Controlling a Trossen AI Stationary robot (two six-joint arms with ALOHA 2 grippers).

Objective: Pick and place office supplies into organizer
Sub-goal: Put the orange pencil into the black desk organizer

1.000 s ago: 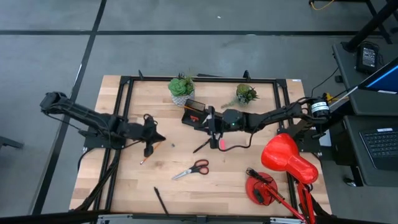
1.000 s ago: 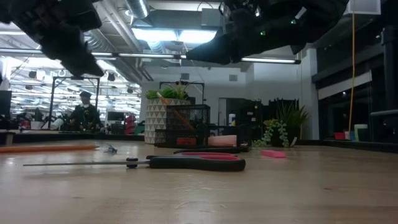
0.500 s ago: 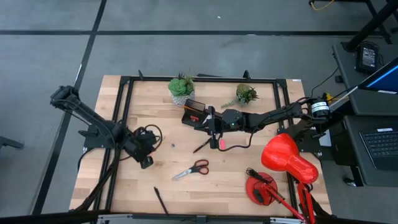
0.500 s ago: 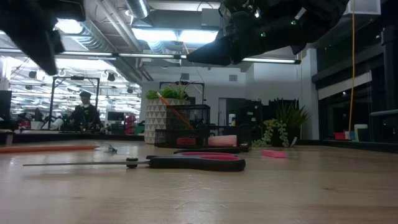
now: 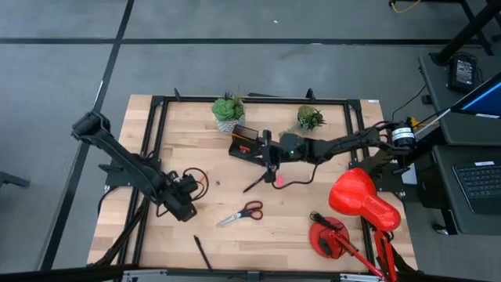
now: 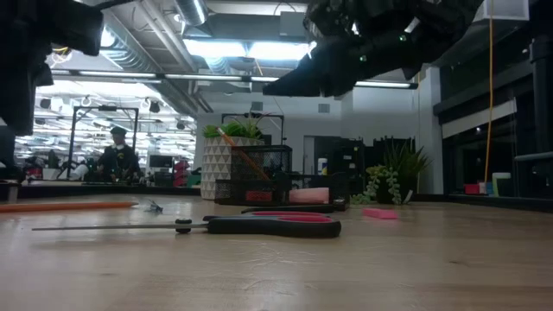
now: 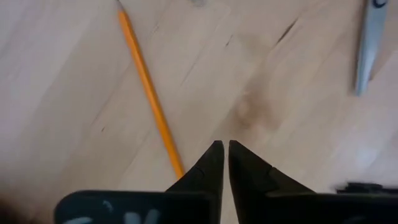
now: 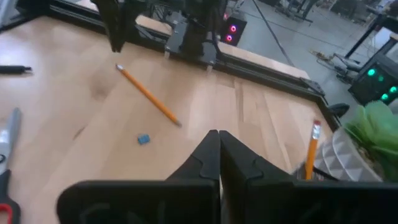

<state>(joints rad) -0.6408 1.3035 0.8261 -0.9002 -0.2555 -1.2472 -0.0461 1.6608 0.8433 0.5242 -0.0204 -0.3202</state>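
Left wrist view shows my left gripper (image 7: 222, 149) pinched narrow, empty, poised beside the pencil (image 7: 149, 93) for pickup.

I'm looking into a robotics lab or open workshop hall — the light wooden table (image 5: 235, 235) sits in a black metal frame (image 5: 156, 106) on a grey concrete floor (image 5: 235, 47). Past it I see exposed ceiling ducts (image 6: 164, 34), strip lights (image 6: 233, 47), a seated person (image 6: 117, 155) at distant workstations, and an open laptop (image 5: 479, 182) alongside.
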